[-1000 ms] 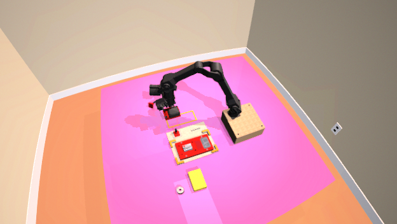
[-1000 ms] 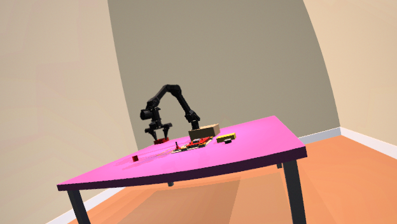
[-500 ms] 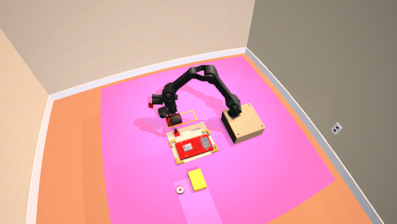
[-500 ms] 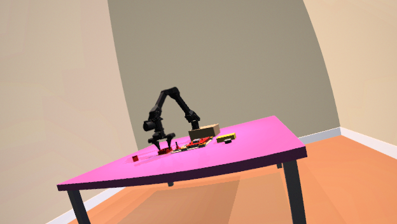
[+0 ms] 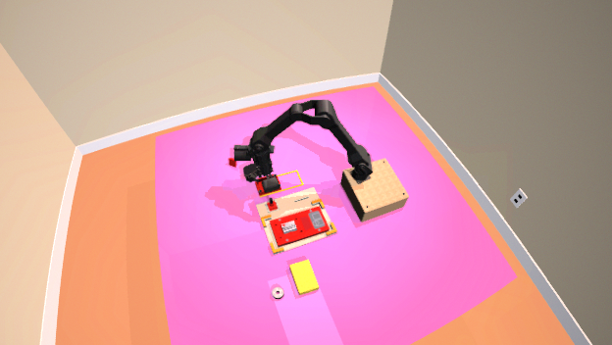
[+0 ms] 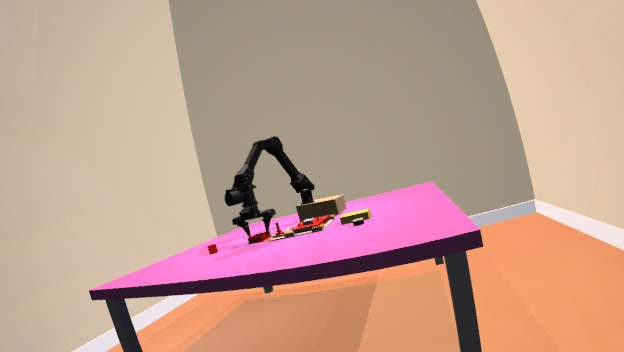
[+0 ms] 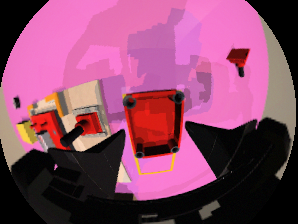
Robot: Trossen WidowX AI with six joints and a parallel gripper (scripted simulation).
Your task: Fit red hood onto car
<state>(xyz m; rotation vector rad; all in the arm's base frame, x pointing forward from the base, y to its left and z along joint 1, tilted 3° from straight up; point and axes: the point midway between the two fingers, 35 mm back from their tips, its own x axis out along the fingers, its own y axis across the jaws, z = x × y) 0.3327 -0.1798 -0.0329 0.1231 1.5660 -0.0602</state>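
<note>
The red hood (image 6: 258,239) (image 7: 153,112), with a dark hole in each corner, lies flat on the pink table at the left end of a yellow outlined rectangle (image 5: 294,172) (image 7: 157,173). My gripper (image 5: 265,178) (image 6: 257,228) (image 7: 156,128) is open, its fingers standing on either side of the hood, just clear of its sides. The red car chassis (image 5: 299,228) (image 6: 311,225) (image 7: 43,123), with its engine block (image 5: 289,226), sits in the tan jig (image 5: 294,198) in front of the hood.
A small red part with a black lever (image 5: 271,204) (image 7: 85,124) stands on the jig's corner nearest the hood. A small red part with a black stem lies to the left. A yellow block (image 5: 304,276) (image 6: 355,216), a white ring (image 5: 278,293) and the arm's wooden base (image 5: 375,188) (image 6: 320,204) are farther off.
</note>
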